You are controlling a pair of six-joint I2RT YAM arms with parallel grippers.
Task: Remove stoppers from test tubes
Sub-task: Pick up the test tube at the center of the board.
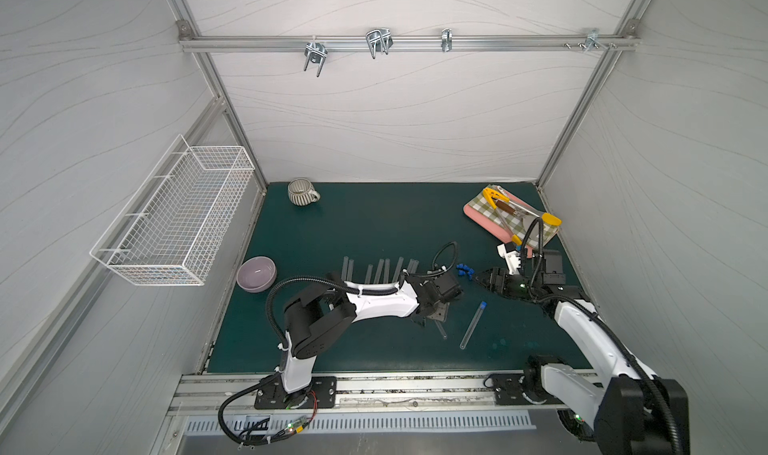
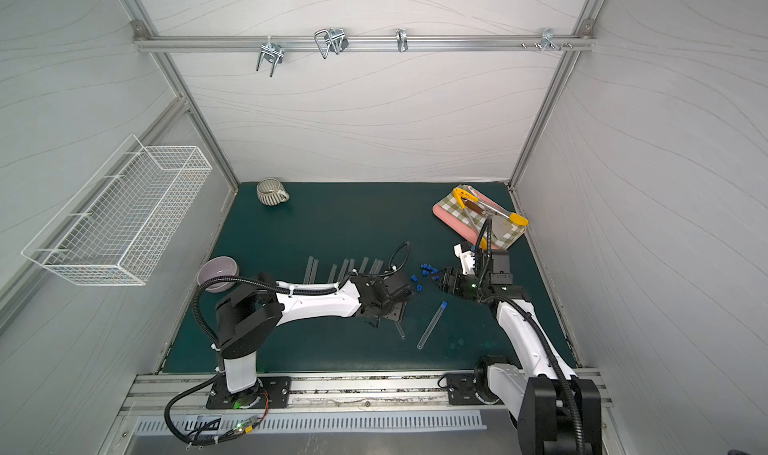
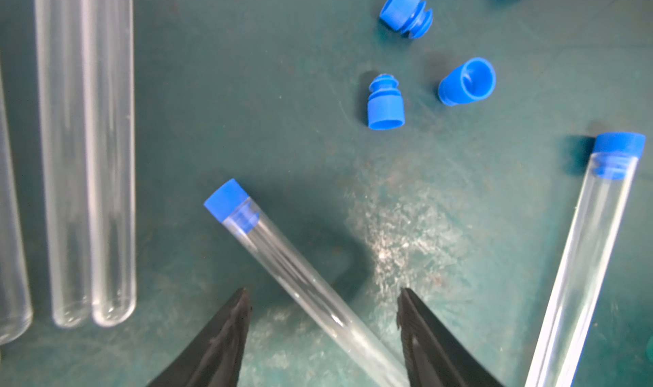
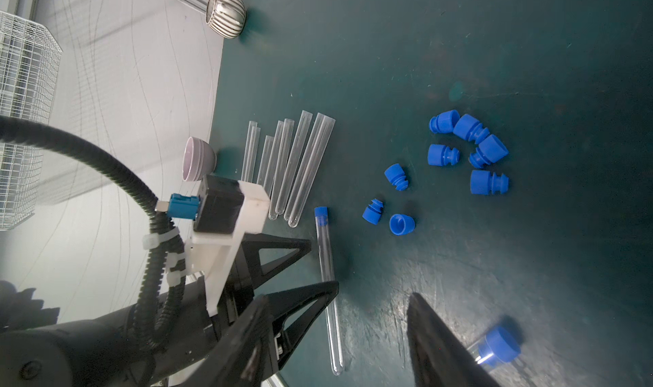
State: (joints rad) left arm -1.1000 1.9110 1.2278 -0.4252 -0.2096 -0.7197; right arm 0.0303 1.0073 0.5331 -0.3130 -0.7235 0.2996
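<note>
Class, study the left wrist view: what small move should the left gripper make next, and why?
Probably close the left gripper on the stoppered tube. Its jaws stand open, one on each side of the tube, not touching it, and the blue stopper sits in its mouth, so a firm hold seems needed before pulling.

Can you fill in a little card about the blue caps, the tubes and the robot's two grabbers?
Loose stoppers: eight, scattered on the green mat
Stoppered test tubes: two, lying flat
Open test tubes: a row, side by side
Left gripper: jaws open, either side of one stoppered tube, not gripping
Right gripper: jaws open, empty, beside the loose stoppers
</note>
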